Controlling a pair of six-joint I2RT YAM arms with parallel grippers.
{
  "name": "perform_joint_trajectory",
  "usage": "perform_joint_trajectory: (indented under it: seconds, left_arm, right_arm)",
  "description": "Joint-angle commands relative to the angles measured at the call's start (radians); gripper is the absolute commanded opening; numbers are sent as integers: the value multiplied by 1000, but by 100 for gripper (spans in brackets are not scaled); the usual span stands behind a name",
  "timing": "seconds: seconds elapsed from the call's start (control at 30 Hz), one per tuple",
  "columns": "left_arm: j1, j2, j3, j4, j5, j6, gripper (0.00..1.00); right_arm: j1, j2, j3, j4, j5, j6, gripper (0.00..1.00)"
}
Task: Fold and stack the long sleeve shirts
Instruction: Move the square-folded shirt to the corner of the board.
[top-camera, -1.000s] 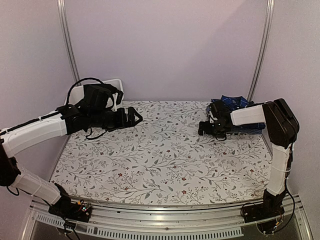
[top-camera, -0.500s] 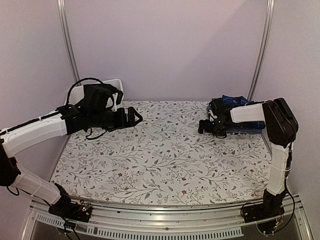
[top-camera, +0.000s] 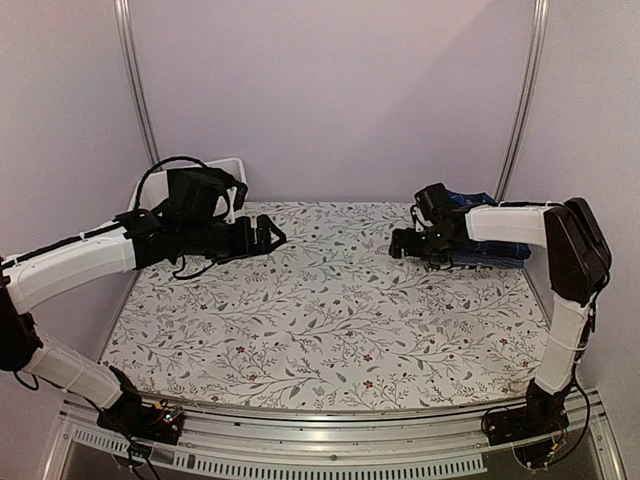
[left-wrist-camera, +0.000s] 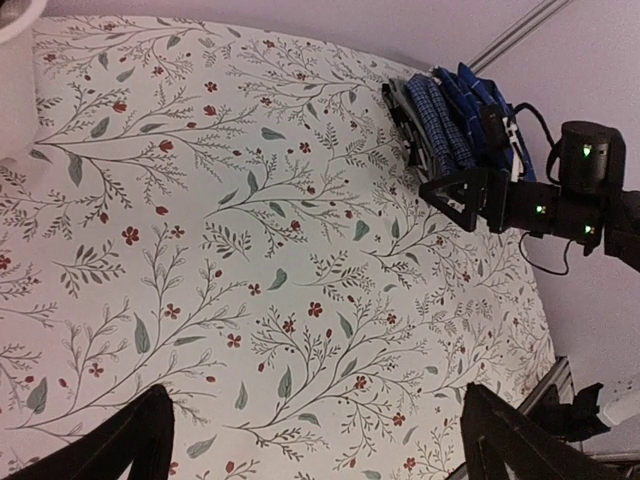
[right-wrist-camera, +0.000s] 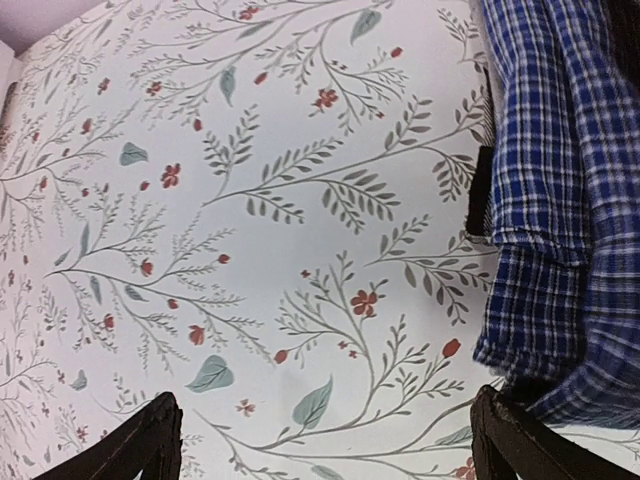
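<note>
- A floral surface (top-camera: 320, 310) filled the scene, white with grey-green leaves and small red flowers, and pale walls (top-camera: 330, 90) stood behind it.
- The shirts (top-camera: 488, 258) lay as a folded blue pile at the far right corner of the surface, close to the right wall.
- Seen from the left wrist camera, the pile showed a paler fine-checked shirt (left-wrist-camera: 428, 112) on the side facing the middle of the surface. A deeper blue plaid shirt (left-wrist-camera: 478, 95) lay beside it, toward the wall.
- The right gripper (top-camera: 402, 243) hung just beside the pile, on the side facing the middle of the surface, and its white arm reached across above the shirts.
- The right gripper's fingers (right-wrist-camera: 135, 440) were spread wide and held nothing. In its own camera, bare floral surface lay between them, and plaid cloth with thin white lines ran down the right edge of the view.
- The left gripper (top-camera: 272, 235) hung over the far left part of the surface, pointing right, well apart from the shirts.
- The left gripper's fingers (left-wrist-camera: 125, 445) were also spread wide and empty, with only patterned surface between them.
- A white bin (top-camera: 150, 187) sat at the far left corner, partly hidden behind the left arm.
</note>
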Motion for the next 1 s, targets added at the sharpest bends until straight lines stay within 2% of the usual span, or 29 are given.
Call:
perform_joint_trajectory:
  seconds: [0.0, 0.47, 0.97]
  left_arm:
    - [14, 14, -11, 21, 5, 4, 100]
    - [16, 9, -15, 39, 4, 33, 100]
    - [18, -67, -43, 81, -24, 81, 100]
  right_arm:
    - [52, -112, -15, 2, 0, 25, 99]
    - [149, -368, -95, 31, 19, 70, 99]
    - [151, -738, -277, 88, 68, 66, 99]
